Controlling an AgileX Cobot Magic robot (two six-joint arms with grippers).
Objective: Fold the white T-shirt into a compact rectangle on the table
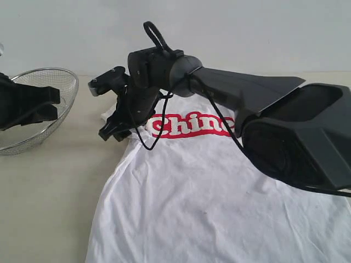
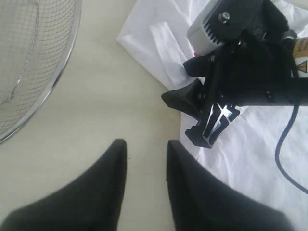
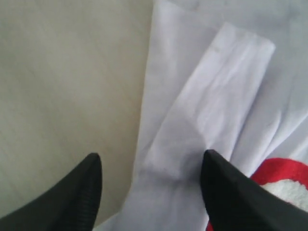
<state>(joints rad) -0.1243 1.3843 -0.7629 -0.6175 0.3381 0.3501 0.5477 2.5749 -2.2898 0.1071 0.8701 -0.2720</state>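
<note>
Across the middle of the table point(image 1: 44, 208), the white T-shirt point(image 1: 219, 203) is lying flat, its neck end pointing toward the far edge and its hem running off toward the near edge. The right gripper point(image 1: 116, 132) is reaching across to the shirt's shoulder on the left of this view. A wire basket point(image 1: 55, 74) is sitting near the far left corner. Red lettering point(image 1: 189, 125) is reading "Chine"; the arm is hiding whatever follows.

Looking from the left wrist, the left gripper point(image 2: 147, 144) is hanging over bare table beside the shirt's edge, its jaws slightly parted and holding nothing. A yellow warning label point(image 2: 302, 57) is showing on the other arm, too small to read.

Looking from the right wrist, the right gripper is standing wide apart over a sleeve point(image 3: 226, 96) that is sticking out past the shirt's side, with a fold in it. The cloth is lying flat beneath, apparently unpinched.

Judging from this, the sleeve fold on that side is the step in hand. The next move is calling for a grasp on the cloth right below the right gripper, with the left gripper likely needed for the same fold.
</note>
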